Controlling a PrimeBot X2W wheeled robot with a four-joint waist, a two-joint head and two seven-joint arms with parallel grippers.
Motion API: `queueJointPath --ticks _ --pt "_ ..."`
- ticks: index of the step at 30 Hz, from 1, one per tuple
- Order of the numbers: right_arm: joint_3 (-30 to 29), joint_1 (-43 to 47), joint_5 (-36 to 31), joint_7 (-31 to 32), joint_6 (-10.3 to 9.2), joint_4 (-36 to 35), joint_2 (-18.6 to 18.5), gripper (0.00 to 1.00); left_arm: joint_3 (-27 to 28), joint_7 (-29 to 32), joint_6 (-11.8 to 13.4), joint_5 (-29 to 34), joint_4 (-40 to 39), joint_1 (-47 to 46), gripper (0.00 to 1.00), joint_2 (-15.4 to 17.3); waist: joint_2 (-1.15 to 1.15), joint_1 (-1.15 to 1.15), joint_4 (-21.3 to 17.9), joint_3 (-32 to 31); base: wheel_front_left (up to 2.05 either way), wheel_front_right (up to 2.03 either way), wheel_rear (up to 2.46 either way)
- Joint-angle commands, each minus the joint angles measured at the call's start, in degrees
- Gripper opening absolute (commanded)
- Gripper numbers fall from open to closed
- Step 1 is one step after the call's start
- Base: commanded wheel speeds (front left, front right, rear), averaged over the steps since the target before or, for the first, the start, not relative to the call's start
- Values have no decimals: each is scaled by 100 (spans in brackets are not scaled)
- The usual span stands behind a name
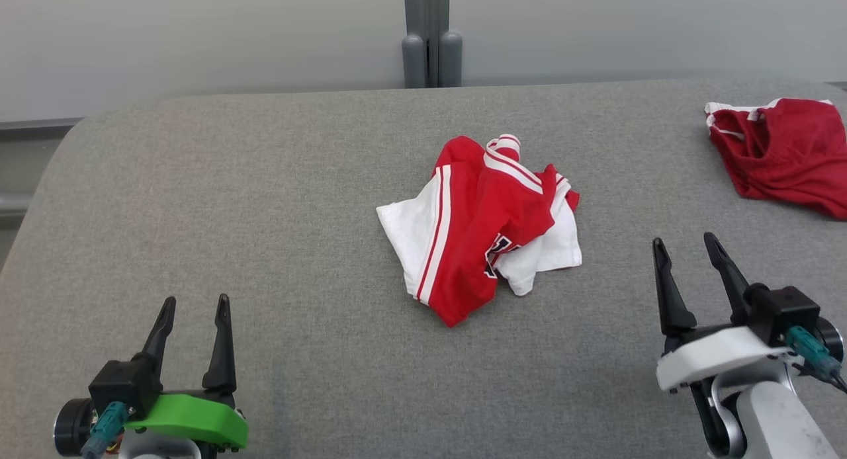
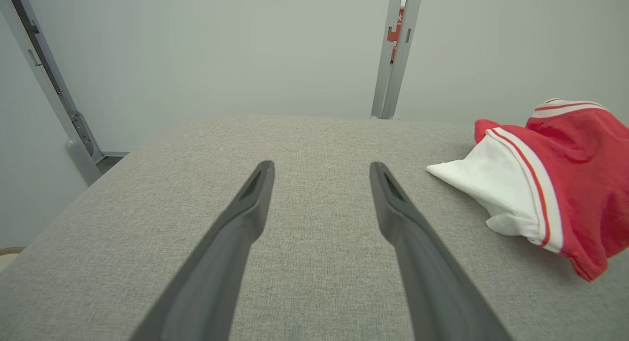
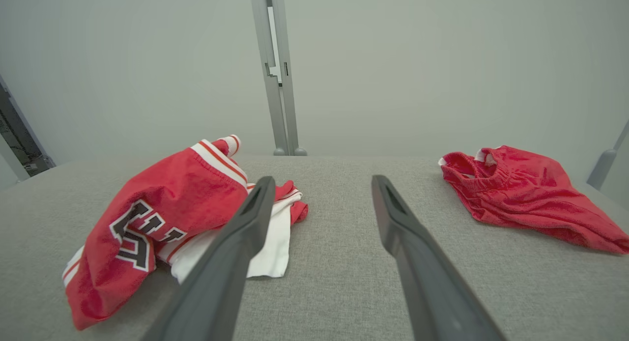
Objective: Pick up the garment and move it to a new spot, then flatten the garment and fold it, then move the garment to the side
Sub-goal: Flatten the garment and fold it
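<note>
Jaws are held wide apart on left gripper (image 1: pixel 196 299) and right gripper (image 1: pixel 683 238), both empty; the crumpled jersey (image 1: pixel 480 224) (middle of the table (image 1: pixel 265 181)) risks being pinched by one layer only.

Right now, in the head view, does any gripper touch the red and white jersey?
No, the left gripper and the right gripper both stand open, apart from the red and white jersey.
</note>
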Motion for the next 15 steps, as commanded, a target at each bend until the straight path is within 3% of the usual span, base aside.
queueJointPath --ticks 1,15 --pt "71 -243 -20 -10 -5 142 -67 100 1 -1 -10 68 -32 -153 100 -29 0 0 143 186 0 0 0" --pt "739 -2662 52 -1 -6 2517 -704 100 -230 -1 -36 214 21 -688 100 -349 0 0 878 1035 0 0 0"
